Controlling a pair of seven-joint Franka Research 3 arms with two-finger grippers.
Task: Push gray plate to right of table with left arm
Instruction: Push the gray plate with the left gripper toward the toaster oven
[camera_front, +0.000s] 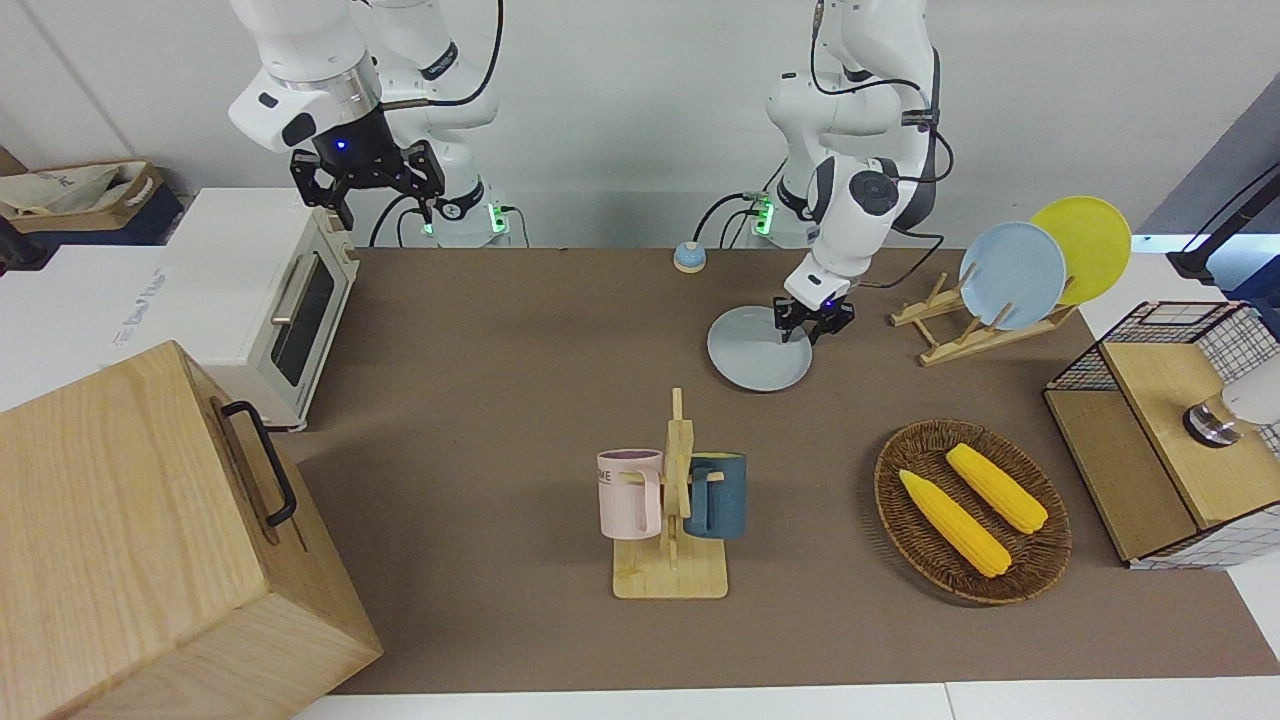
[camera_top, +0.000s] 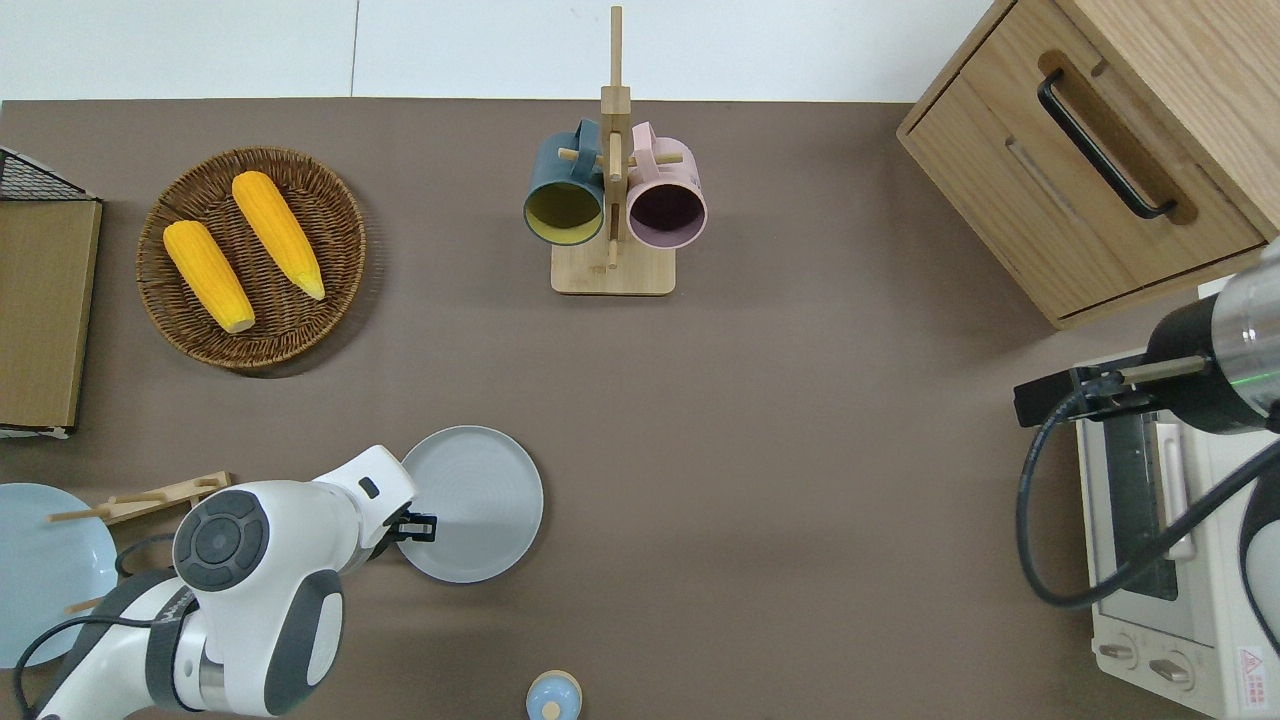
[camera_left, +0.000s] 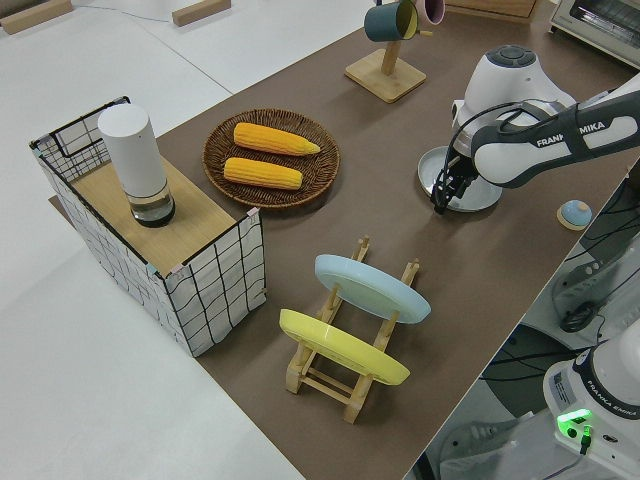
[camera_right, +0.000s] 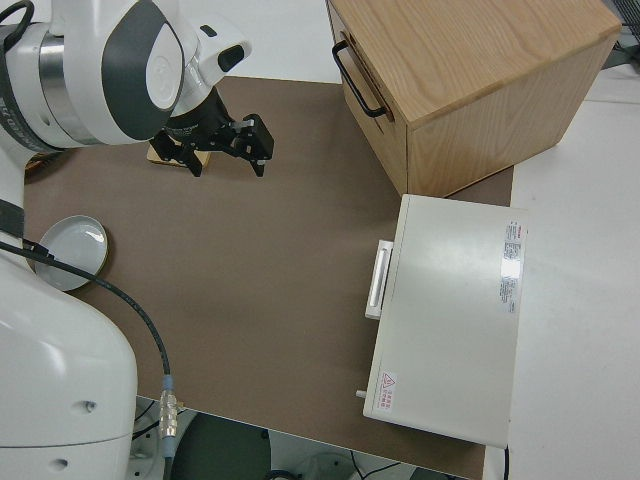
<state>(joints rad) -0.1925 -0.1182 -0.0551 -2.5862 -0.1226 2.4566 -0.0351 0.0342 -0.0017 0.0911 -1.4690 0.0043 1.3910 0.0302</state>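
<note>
- At the gray plate's (camera_top: 478, 503) edge toward the left arm's end of the tabletop (camera_top: 800, 450), the left claw (camera_top: 418, 525) sits low with its fingers about half open and closing, holding nothing; whether the tips touch the rim cannot be told.
- The gray plate lies flat on the tabletop, nearer to the robots than the mug rack (camera_top: 612, 200) and well apart from it.
- The right claw (camera_front: 368, 180) is parked, its fingers spread wide and empty.
- The tabletop is matte brown with white edges; a pale wall stands at the robots' backs.
- A wicker basket (camera_top: 345, 250) with two corn cobs (camera_top: 240, 250) lies toward the left arm's end, farther from the robots than the plate.
- A wooden dish rack (camera_left: 340, 375) holds a sky-blue plate (camera_left: 370, 288) and a yellow plate (camera_left: 340, 348) on edge.
- A white toaster oven (camera_front: 255, 290) and a wooden cabinet (camera_front: 150, 540) stand at the right arm's end.
- The left arm's (camera_left: 540, 150) forearm reads "FRANKA"; the pink mug (camera_front: 628, 493) shows the letters "ME".
</note>
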